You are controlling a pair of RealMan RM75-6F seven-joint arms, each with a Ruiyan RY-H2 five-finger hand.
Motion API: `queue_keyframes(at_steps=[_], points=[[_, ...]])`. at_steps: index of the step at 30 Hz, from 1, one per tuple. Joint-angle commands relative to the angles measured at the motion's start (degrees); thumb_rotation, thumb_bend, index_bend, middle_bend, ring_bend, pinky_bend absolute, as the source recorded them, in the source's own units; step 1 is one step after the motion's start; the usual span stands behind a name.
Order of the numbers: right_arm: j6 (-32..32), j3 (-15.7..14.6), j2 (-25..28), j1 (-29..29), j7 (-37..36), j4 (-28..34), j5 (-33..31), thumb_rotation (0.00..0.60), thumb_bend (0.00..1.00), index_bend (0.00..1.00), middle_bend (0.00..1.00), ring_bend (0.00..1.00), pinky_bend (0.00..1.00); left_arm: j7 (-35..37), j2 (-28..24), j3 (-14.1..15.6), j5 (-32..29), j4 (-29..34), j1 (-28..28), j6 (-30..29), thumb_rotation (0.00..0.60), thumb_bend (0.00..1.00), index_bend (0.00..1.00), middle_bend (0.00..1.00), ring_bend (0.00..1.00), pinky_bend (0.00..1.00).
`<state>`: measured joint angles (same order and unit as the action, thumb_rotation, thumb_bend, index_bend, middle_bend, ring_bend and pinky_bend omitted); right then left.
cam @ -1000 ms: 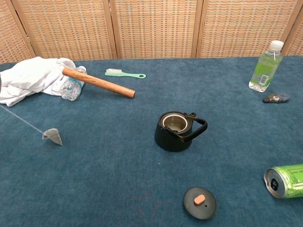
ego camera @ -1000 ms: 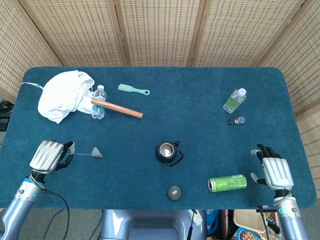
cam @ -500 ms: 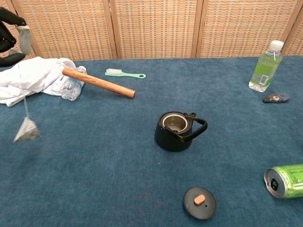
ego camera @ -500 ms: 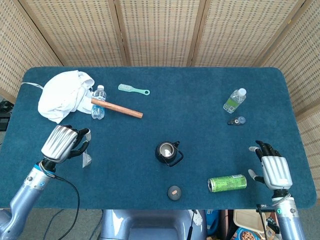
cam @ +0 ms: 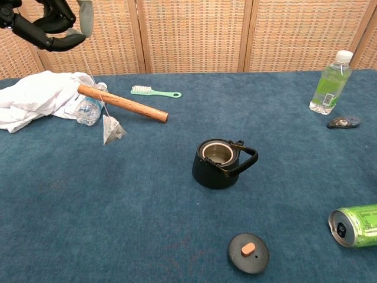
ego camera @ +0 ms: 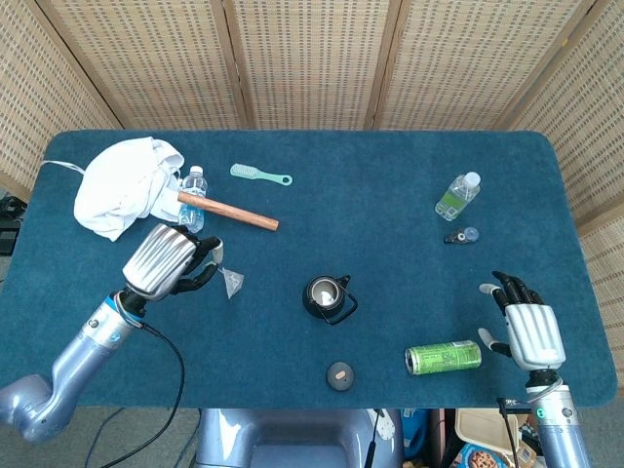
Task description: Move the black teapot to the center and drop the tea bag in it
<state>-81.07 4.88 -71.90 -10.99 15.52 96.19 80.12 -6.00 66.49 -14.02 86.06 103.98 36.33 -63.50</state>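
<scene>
Tea bag (cam: 112, 130) dangling from raised left hand (ego camera: 174, 261)

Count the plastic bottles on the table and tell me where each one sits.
2. One clear bottle lies at the far left beside the white cloth, under the wooden stick. The green-tinted bottle is at the far right. None seems hidden.
</scene>
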Motion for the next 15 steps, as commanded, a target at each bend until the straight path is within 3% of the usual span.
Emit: queue_keyframes(at_steps=[1, 15], points=[[-0.04, -0.06, 0.02, 0.06, -0.23, -0.04, 0.31, 0.600, 0.38, 0.31, 0.22, 0.19, 0.34, -0.02, 0.74, -1.09, -1.10, -0.22, 2.10, 1.84, 0.600, 0.47, 0.62, 0.90, 0.81, 0.67], [0.95, -0.47, 0.57, 0.11, -0.80, -0.05, 0.95, 0.600, 0.38, 0.31, 0.22, 0.19, 0.33, -4.63, 5.15, -4.26, -7.86, -1.07, 11.16, 9.04, 0.600, 0.47, 0.62, 0.90, 0.81, 0.67]])
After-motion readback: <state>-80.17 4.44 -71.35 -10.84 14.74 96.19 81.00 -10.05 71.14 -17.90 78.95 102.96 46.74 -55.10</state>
